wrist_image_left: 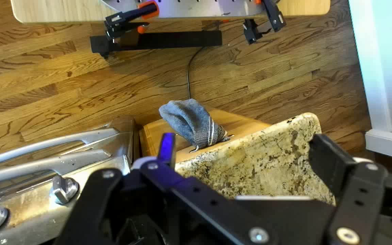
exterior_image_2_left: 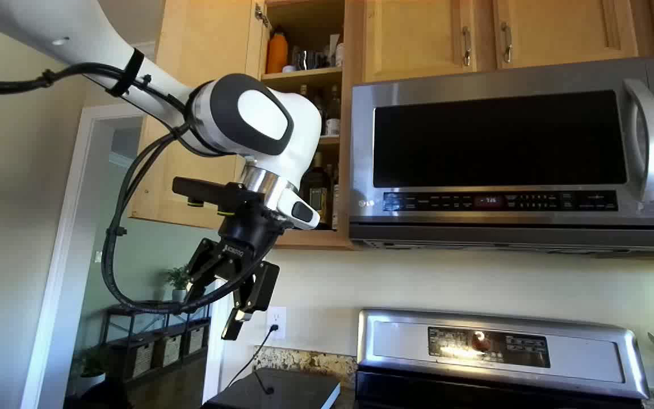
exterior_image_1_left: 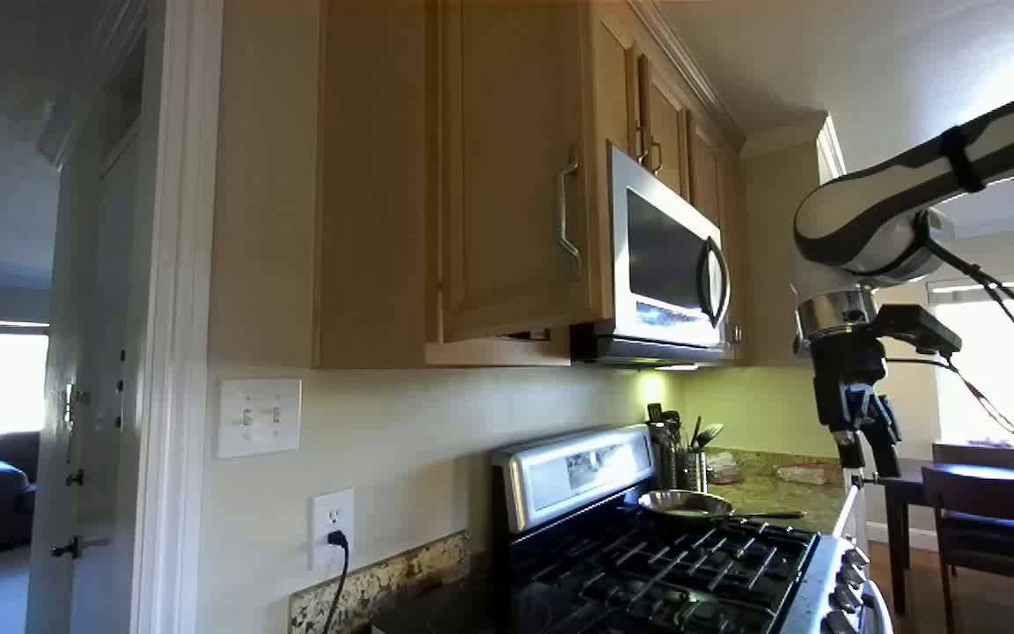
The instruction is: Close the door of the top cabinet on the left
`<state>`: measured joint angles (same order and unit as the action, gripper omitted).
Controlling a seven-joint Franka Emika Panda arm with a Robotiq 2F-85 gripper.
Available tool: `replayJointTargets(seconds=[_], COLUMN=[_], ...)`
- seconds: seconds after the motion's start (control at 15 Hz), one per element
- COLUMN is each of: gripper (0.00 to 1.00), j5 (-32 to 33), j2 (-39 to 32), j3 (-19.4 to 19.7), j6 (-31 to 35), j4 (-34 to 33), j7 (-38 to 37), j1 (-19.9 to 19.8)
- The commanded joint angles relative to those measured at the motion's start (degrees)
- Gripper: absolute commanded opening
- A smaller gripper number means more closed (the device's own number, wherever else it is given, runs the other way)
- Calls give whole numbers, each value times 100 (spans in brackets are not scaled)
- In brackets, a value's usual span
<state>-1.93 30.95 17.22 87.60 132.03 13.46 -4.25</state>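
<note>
Facing the microwave (exterior_image_2_left: 500, 139), the top cabinet (exterior_image_1_left: 372, 185) is the tall one to its left, and its door (exterior_image_1_left: 511, 180) stands wide open, out to the left and toward the near side. The hinge (exterior_image_2_left: 261, 16) is on the left; the handle (exterior_image_1_left: 562, 211) is on the outer face, close to the free edge. The gripper (exterior_image_1_left: 870, 462) points down, well apart from the door and seemingly lower, its jaws released and spread with nothing between them. The push, I judge, has yet to begin.

Bring the jaws together first, so they make one blunt pusher. Then raise them and pass around the free edge to the left, onto the outer face, giving the door's corner a wide berth: the slack cable (exterior_image_2_left: 156, 307) could catch there. Make contact near the free edge, where little force should turn the door, but clear of the handle, which might hook the jaws. Sweep right and far in an arc about the hinge, easing off before the cabinet stops it. The microwave seems to jut nearer than the cabinet front, so finish slightly left of it. The bottles (exterior_image_2_left: 317, 190) look to sit inside and should not block. The wrist view shows the granite counter (wrist_image_left: 257, 163) but no door, so judge contact from the exterior views.
</note>
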Motion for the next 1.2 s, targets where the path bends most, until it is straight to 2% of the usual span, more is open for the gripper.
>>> replayJointTargets(seconds=[0.0, 0.4, 0.8, 1.13], gripper=[100, 100, 100, 100], j5=[-57, -59, 10, -7], j2=[-32, -4, 605, 1414], j3=[-131, -156, -638, -1064], j6=[-13, 1, 654, 1121], j4=[-12, 8, 332, 685], j7=[71, 44, -21, -56], j1=[-168, -164, -66, 81])
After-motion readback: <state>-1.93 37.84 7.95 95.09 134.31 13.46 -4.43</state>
